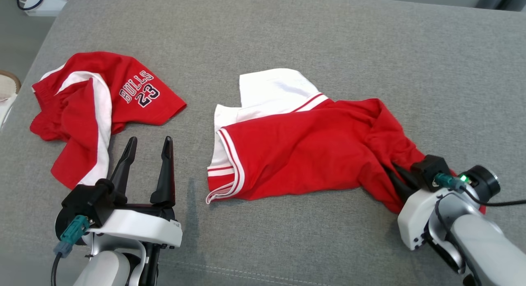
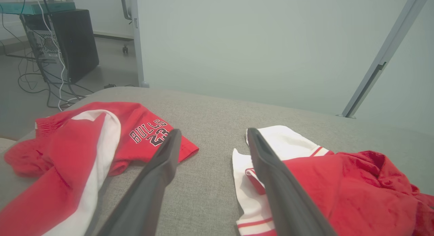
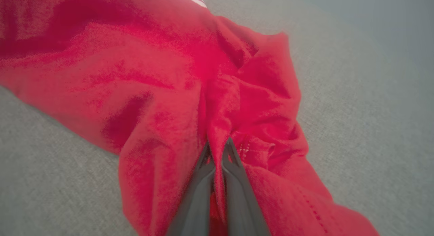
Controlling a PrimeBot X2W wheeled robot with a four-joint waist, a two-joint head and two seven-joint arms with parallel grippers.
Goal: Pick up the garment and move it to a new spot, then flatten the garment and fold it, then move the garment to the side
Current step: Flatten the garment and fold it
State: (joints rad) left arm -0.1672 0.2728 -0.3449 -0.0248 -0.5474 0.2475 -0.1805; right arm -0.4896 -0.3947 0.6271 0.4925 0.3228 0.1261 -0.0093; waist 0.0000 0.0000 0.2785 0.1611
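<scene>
Start of release, I'd say. Head view: right gripper (image 1: 395, 171) at 4 o'clock pinches a bunched red fold of the garment (image 1: 296, 154), which lies mid grey cushion (image 1: 287, 31); left gripper (image 1: 149, 140) at 8 o'clock spread, empty, beside the shorts (image 1: 102, 101). Left wrist view: fingers (image 2: 159, 175) apart, nothing between. Right wrist view: cloth clamped at the tips. Next move likely: let go, leave the garment lying.

The head camera looks steeply down on the grey surface (image 1: 287, 31). The left wrist camera sits low, facing across it toward a wall (image 2: 254, 42); both share the printed shorts (image 1: 135, 93) and red garment (image 1: 296, 154). The right wrist camera is pressed close to that garment.
</scene>
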